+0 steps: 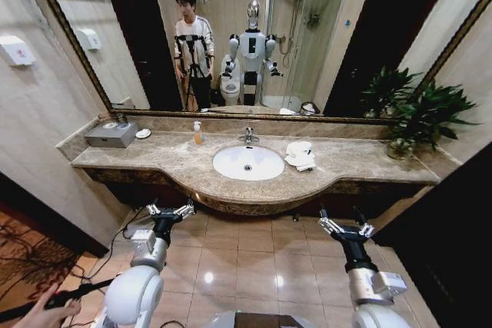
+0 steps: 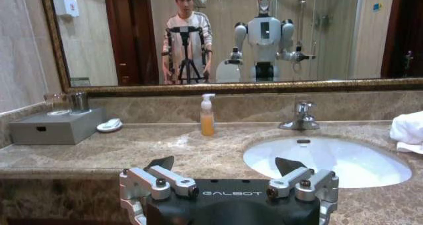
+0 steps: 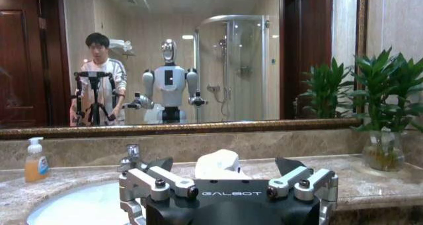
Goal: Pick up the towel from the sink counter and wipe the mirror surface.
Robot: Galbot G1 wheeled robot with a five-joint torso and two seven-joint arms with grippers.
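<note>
Head view: towel bunched on the counter just right of the basin, under the mirror; left gripper and right gripper both spread wide, held low before the counter edge, well apart from the towel

Left wrist view: left gripper spread, empty; towel far off beyond the basin

Right wrist view: right gripper spread, empty; towel straight ahead between the fingers, farther back, beside the tap

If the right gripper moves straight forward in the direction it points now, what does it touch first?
Probably the towel on the sink counter: in the right wrist view it sits centred between the open right gripper's fingers. Height is unclear, so the counter's front edge might come first.
</note>
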